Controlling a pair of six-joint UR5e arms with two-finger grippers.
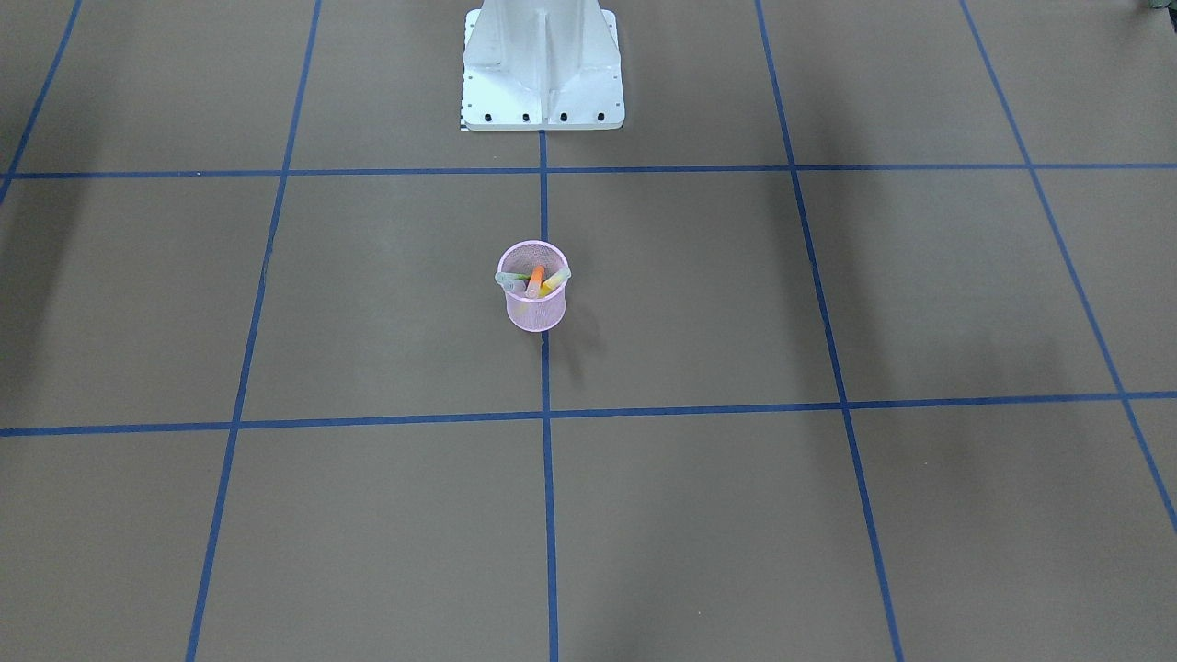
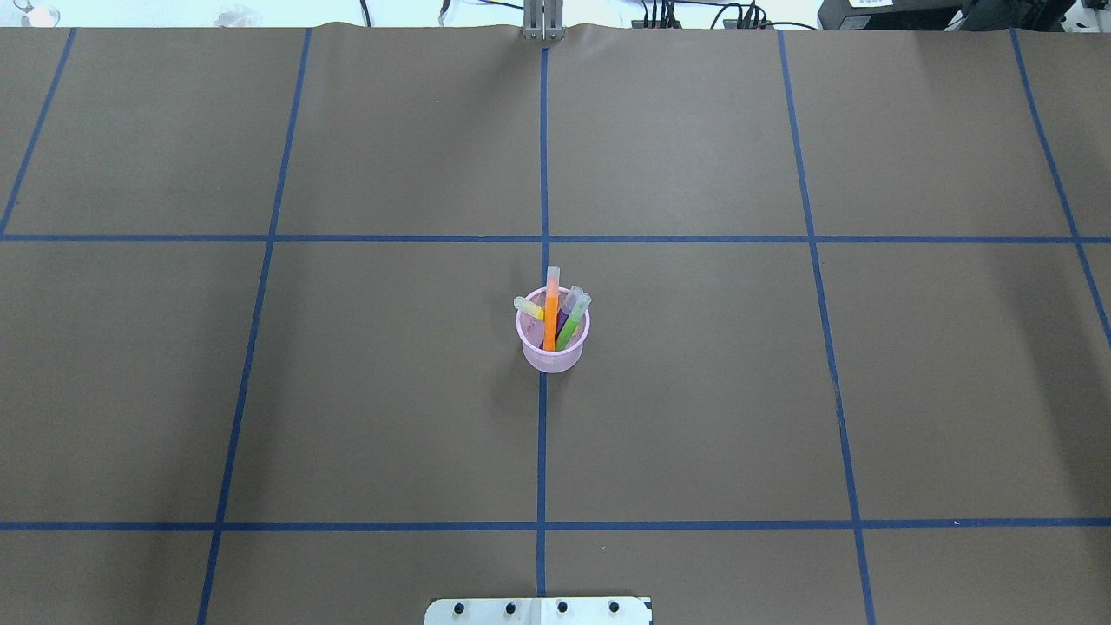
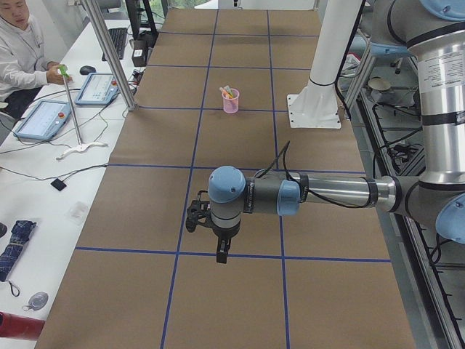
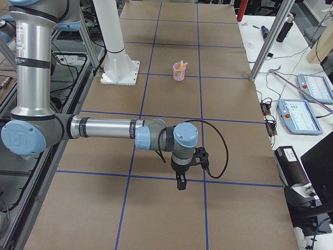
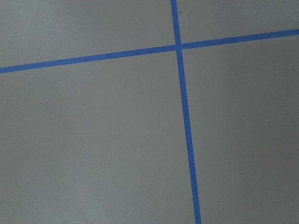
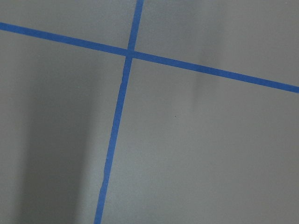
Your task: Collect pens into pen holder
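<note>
The pink mesh pen holder (image 2: 552,356) stands upright at the table's middle, on the centre tape line; it also shows in the front view (image 1: 536,311). All the pens stand inside it, leaning on the rim: orange (image 2: 550,317), green (image 2: 569,329), yellow (image 2: 528,307) and purple (image 2: 561,323), which is mostly hidden. My left gripper (image 3: 221,254) shows only in the exterior left view, far from the holder near the table's left end. My right gripper (image 4: 180,184) shows only in the exterior right view, near the right end. I cannot tell whether either is open or shut.
A white post (image 1: 542,74) stands behind the holder. Blue tape lines (image 2: 542,451) grid the brown table. An operator (image 3: 18,51) sits at a side bench with tablets. Both wrist views show only brown table and tape.
</note>
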